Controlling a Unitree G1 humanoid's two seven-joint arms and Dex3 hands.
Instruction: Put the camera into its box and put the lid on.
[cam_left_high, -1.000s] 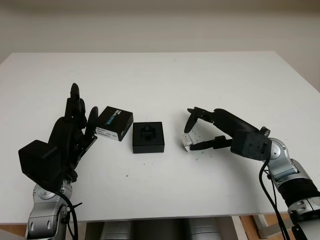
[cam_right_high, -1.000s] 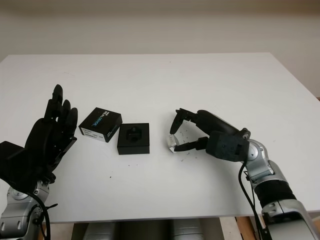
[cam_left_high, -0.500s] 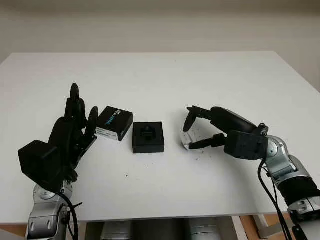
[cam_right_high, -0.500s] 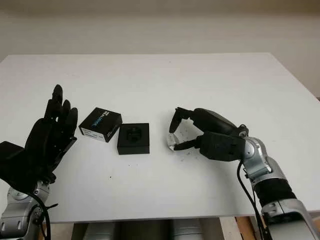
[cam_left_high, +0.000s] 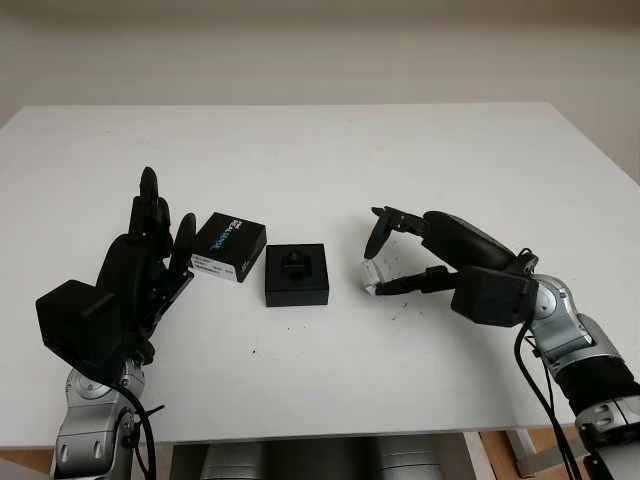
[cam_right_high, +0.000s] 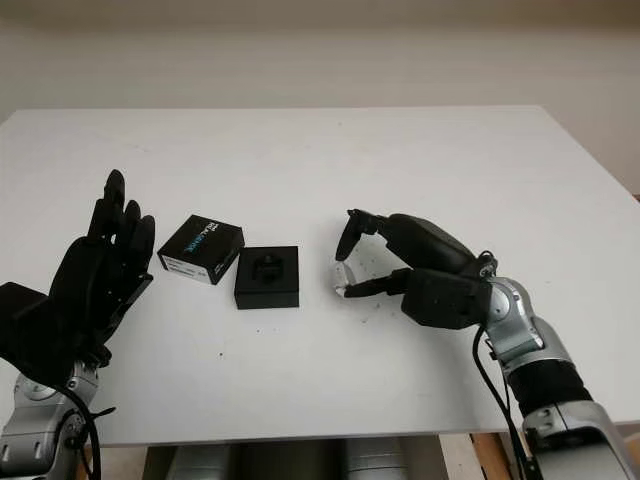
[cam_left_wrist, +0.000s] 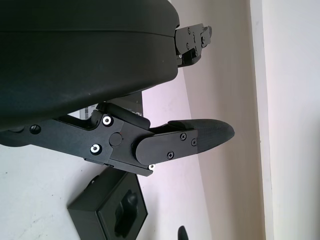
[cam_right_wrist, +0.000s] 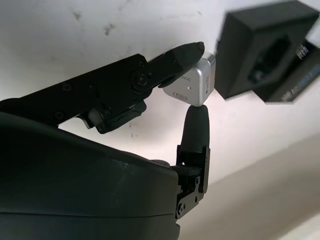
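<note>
A small silver camera (cam_left_high: 371, 275) is pinched in my right hand (cam_left_high: 378, 258), just right of the open black box (cam_left_high: 296, 274); the wrist view shows the camera (cam_right_wrist: 196, 85) between two fingertips (cam_right_wrist: 187, 51), held slightly above the table. The box (cam_right_high: 268, 277) has a shaped black insert and sits mid-table. Its lid (cam_left_high: 229, 246), black with a white label and blue lettering, lies tilted just left of the box. My left hand (cam_left_high: 150, 255) is open and upright beside the lid, apart from it. The box (cam_left_wrist: 114, 212) sits to the right of that hand, past the lid.
The white table (cam_left_high: 320, 160) stretches wide behind and to both sides. A few dark specks (cam_left_high: 398, 315) dot the surface under my right hand. The table's front edge runs close to both forearms.
My right hand has lifted the camera slightly and shifted it a little toward the box. The left hand, lid and box have stayed put.
</note>
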